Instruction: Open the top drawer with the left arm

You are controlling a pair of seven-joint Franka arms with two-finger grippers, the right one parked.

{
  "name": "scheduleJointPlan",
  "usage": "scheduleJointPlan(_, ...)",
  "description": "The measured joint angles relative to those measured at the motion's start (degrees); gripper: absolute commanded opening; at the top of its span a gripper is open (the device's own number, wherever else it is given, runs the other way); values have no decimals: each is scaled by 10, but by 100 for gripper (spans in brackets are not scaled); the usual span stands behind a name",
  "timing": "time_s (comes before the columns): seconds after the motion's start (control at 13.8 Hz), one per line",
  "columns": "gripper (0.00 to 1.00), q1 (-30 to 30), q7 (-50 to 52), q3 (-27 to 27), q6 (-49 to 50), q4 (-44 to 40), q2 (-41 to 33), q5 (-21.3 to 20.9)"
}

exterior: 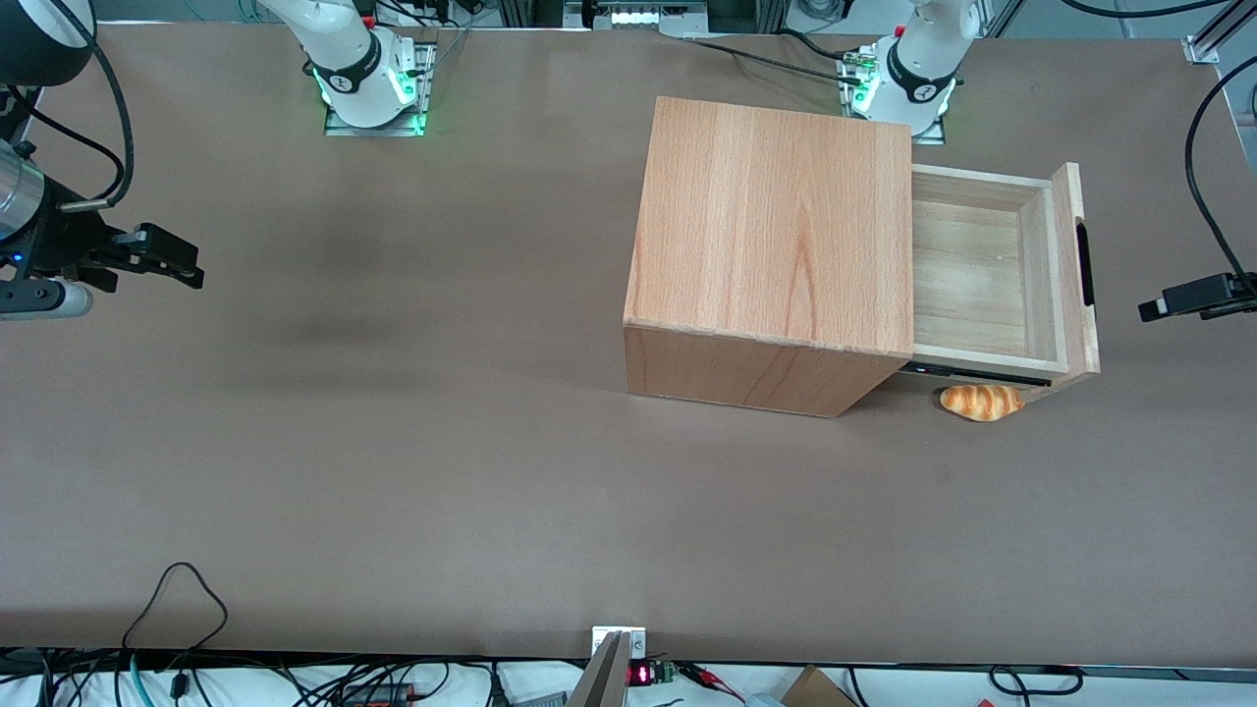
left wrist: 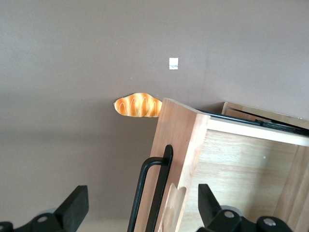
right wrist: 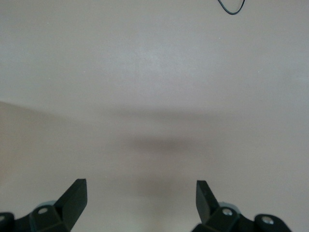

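Brown table: largest item, carries everything. Wooden cabinet stands toward the working arm's end, sitting at about 2 o'clock from the table's centre in the front view. Top drawer is pulled out of the cabinet toward 3 o'clock; pale plank floor exposed, nothing lying in it; front panel with black bar handle faces the working arm's end. Left arm base at 11 o'clock from the drawer. Gripper hovers just off the front panel, at 3 o'clock from the handle, touching nothing; fingers spread wide apart. Small bread roll lies on the table at 6 o'clock from the drawer, partly under it.
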State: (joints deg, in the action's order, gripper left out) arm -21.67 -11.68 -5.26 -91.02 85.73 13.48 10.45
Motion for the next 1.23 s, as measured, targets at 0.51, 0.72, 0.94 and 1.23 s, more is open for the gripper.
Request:
scheduleJointPlan(0.51, 100, 131, -2, 62, 9, -33, -29, -55)
scheduleJointPlan(0.72, 100, 175, 8, 79, 10, -34, -49, -91)
scheduleJointPlan(0.94, 100, 199, 39, 80, 14, -32, -72, -95)
scheduleJointPlan(1.23, 100, 204, 48, 78, 10, -6, -108, -95)
